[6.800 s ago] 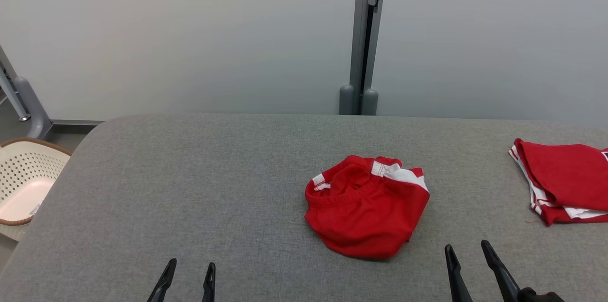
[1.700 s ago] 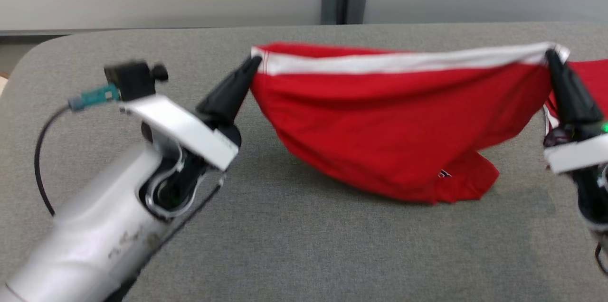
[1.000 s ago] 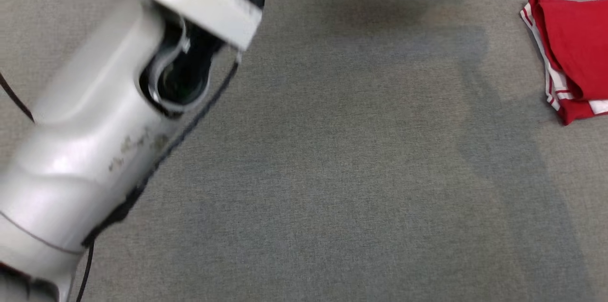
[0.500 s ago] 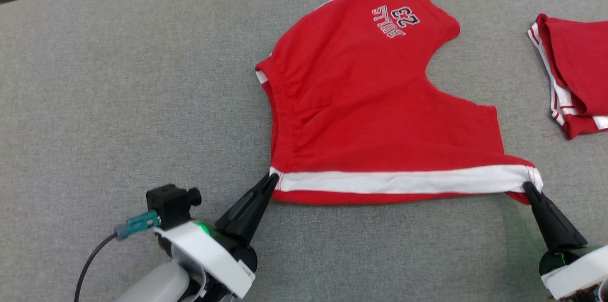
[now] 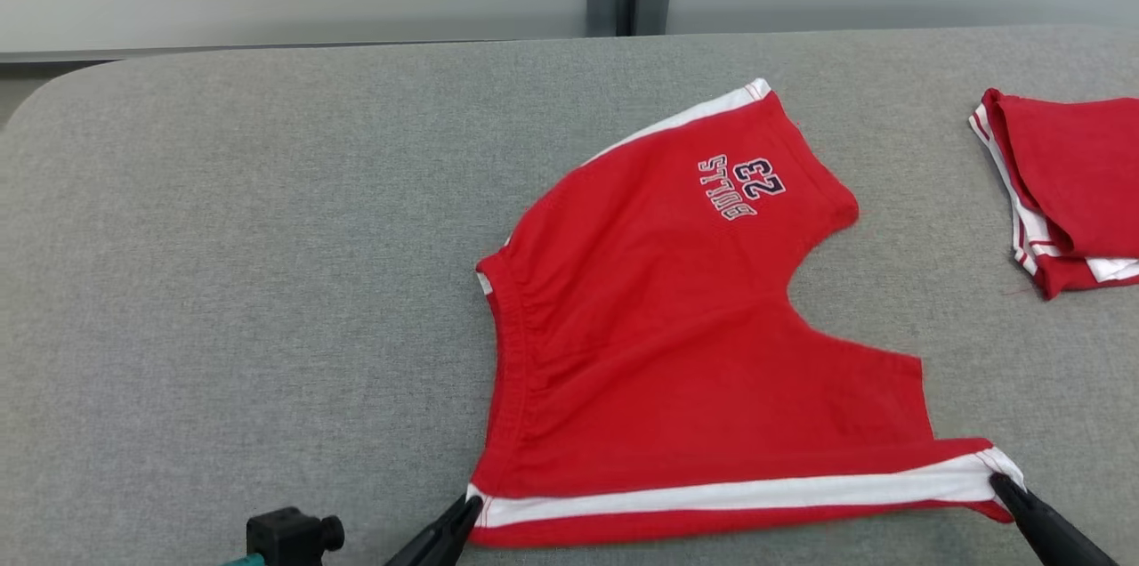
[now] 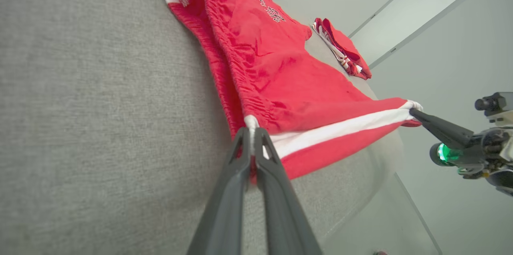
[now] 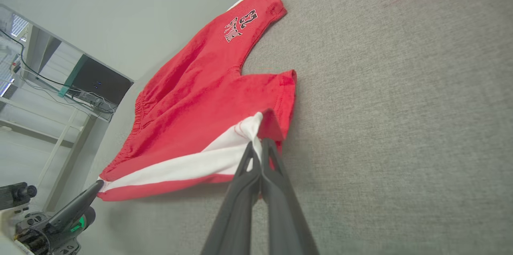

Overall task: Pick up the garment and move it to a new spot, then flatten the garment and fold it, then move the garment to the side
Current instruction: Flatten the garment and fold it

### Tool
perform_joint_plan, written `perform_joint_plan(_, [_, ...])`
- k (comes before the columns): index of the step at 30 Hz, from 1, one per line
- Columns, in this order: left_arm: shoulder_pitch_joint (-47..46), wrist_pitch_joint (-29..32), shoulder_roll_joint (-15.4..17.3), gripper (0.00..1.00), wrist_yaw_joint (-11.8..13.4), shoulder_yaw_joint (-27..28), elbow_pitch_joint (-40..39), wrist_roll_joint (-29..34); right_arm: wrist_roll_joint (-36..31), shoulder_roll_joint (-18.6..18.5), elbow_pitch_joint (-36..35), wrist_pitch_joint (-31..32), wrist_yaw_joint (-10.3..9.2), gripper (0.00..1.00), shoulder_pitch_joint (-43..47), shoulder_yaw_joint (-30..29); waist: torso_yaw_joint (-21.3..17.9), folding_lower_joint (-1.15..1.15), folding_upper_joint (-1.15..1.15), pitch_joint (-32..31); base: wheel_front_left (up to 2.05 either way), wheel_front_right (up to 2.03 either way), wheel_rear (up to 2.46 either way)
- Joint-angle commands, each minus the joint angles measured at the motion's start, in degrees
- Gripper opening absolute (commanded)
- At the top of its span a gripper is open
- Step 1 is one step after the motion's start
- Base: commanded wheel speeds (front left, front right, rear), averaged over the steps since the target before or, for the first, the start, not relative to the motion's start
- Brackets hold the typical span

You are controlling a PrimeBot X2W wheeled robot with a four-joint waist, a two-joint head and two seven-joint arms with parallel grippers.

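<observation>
Grey padded table (image 5: 267, 237), its near edge cut off at the bottom of the head view. Spread flat right of centre: red shorts (image 5: 694, 352), white stripe along the near edge. Folded second red garment (image 5: 1068, 183) at the right edge, partly cropped. Left gripper (image 5: 470, 505) pinched tight on the stripe's waistband corner, right gripper (image 5: 998, 482) on its hem corner; the right one's body out of frame. Lettering (image 5: 740, 185) on the far leg upside down, hard to read.

The garment (image 5: 676, 352), at centre frame, is soft matt red knit cloth with a white cloth stripe. Under it the table (image 5: 249, 281) wears a coarse grey woven fabric, matt throughout. At the lower middle of the left wrist view, the left gripper (image 6: 251, 131) has smooth dark plastic fingers with a dull sheen.
</observation>
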Motion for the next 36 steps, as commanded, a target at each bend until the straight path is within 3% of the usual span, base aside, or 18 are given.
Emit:
perform_joint_plan(1, [1.0, 0.2, 1.1, 0.00, 0.0, -0.1, -0.7, -0.5, 0.4, -1.0, -1.2, 0.2, -0.04, 0.00, 1.6, -1.0, 0.4, 0.00, 0.00, -0.4, 0.00, 0.00, 0.00])
perform_joint_plan(4, [2.2, 0.3, 1.8, 0.00, 0.1, 0.7, -2.5, -2.0, 0.2, -1.9, -3.6, -0.7, -0.04, 0.00, 4.1, -4.1, 0.8, 0.00, 0.00, -0.7, 0.00, 0.00, 0.00])
perform_joint_plan(11, [-2.1, 2.5, -1.5, 0.00, 0.1, 2.6, -4.9, -7.5, -2.2, -0.3, -3.2, 2.7, -0.04, 0.00, 0.3, -8.2, 2.1, 0.00, 0.00, -0.7, 0.00, 0.00, 0.00])
perform_joint_plan(18, [-11.8, 10.4, -6.6, 0.00, 0.0, 4.8, -3.3, -16.5, -3.7, 1.8, 1.1, 10.7, -0.03, 0.00, -11.5, -9.1, 4.1, 0.00, 0.00, 2.4, 0.00, 0.00, 0.00])
perform_joint_plan(23, [-19.1, 13.9, -8.6, 0.00, 0.0, 6.0, -0.1, -18.8, -4.6, 2.5, 5.1, 15.3, -0.03, 0.00, -21.8, -10.1, 5.2, 0.00, 0.00, 5.5, 0.00, 0.00, 0.00])
perform_joint_plan(36, [-29.2, 12.7, -13.2, 0.00, 0.0, 10.5, 9.1, -21.3, -6.5, 5.0, 15.1, 21.7, -0.04, 0.00, -43.4, -7.7, 7.7, 0.00, 0.00, 13.6, 0.00, 0.00, 0.00])
